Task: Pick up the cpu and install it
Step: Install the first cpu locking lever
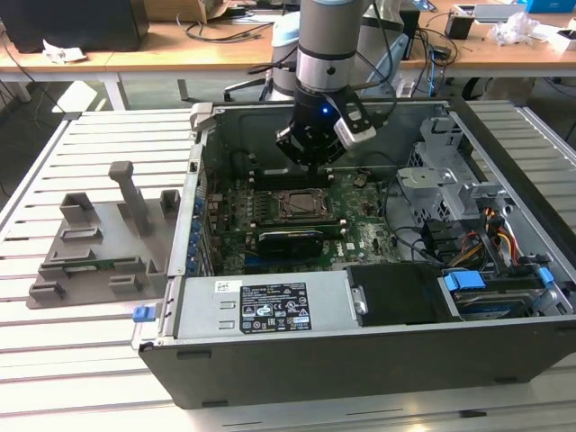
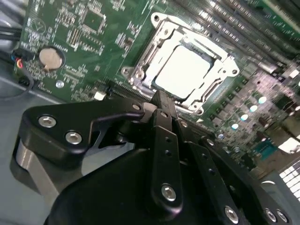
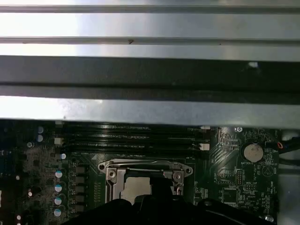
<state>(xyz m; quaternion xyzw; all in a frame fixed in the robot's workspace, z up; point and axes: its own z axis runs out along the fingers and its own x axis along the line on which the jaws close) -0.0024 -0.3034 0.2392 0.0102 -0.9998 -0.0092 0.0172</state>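
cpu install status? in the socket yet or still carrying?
Done: the cpu lies inside the socket frame on the motherboard. In hand: nothing visible; the gripper hangs just above the frame's edge. Left: from these views I cannot tell whether the chip is fully seated or the frame latched.

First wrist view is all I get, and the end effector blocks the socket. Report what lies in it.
Observer: In the second wrist view the cpu lies flat inside the socket frame, silver top up.
Operator: Give me the end effector's place.
Observer: In the exterior view the end effector hangs over the socket, inside the open case.
Operator: Report what's outside the case.
Observer: A grey fixture plate lies on the slatted table, at the exterior view's left.
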